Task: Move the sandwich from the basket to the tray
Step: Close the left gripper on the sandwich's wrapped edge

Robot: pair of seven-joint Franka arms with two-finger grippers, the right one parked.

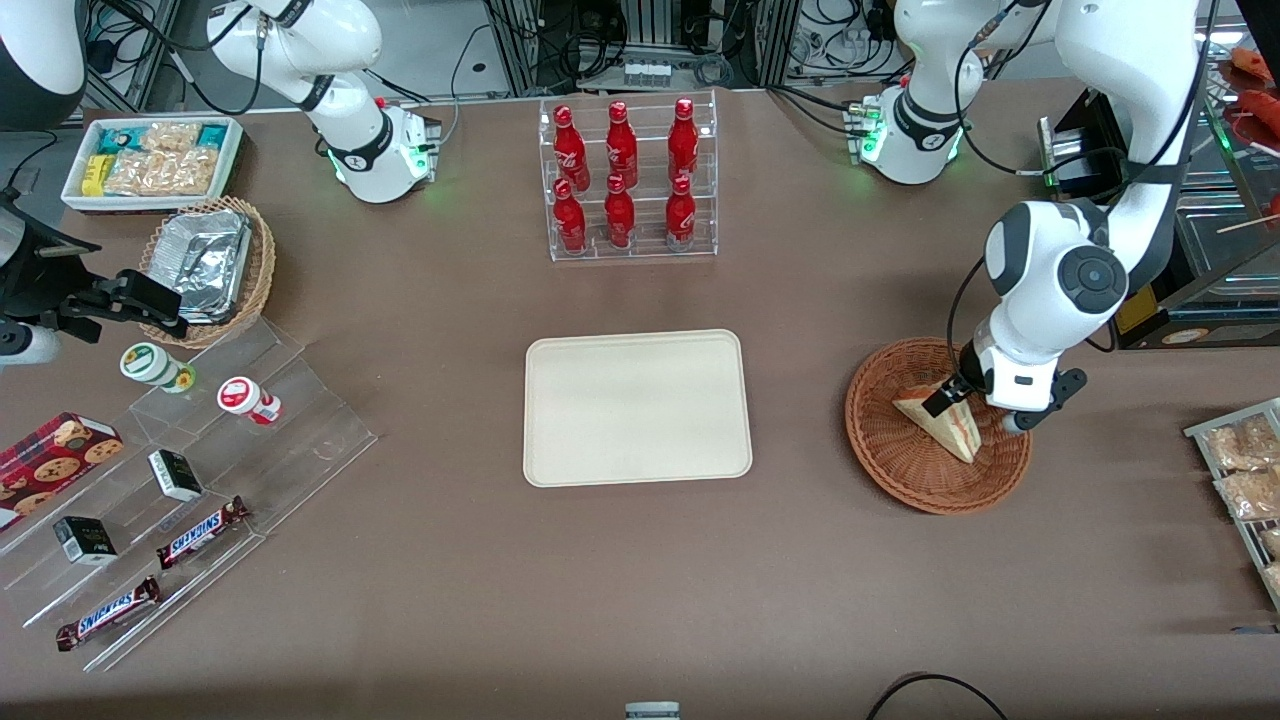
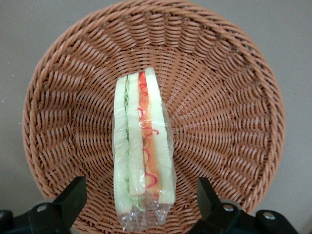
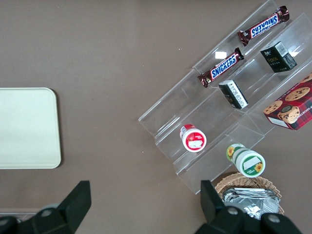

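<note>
The sandwich (image 1: 947,424), a clear-wrapped wedge of pale bread with red and green filling along its cut edge (image 2: 142,146), stands on edge in the reddish-brown wicker basket (image 1: 884,452) (image 2: 229,112). My gripper (image 1: 985,405) (image 2: 141,200) hangs low over the basket and is open. Its two black fingers are still above the sandwich, not yet around it. The cream rectangular tray (image 1: 637,407) (image 3: 27,127) lies flat at the table's middle, beside the basket toward the parked arm's end, with nothing on it.
A clear rack of red bottles (image 1: 628,180) stands farther from the front camera than the tray. A stepped acrylic shelf (image 1: 300,440) with snacks, a tan basket of foil containers (image 1: 210,265) and a white snack box (image 1: 150,160) lie toward the parked arm's end. A rack of packets (image 1: 1245,470) sits at the working arm's end.
</note>
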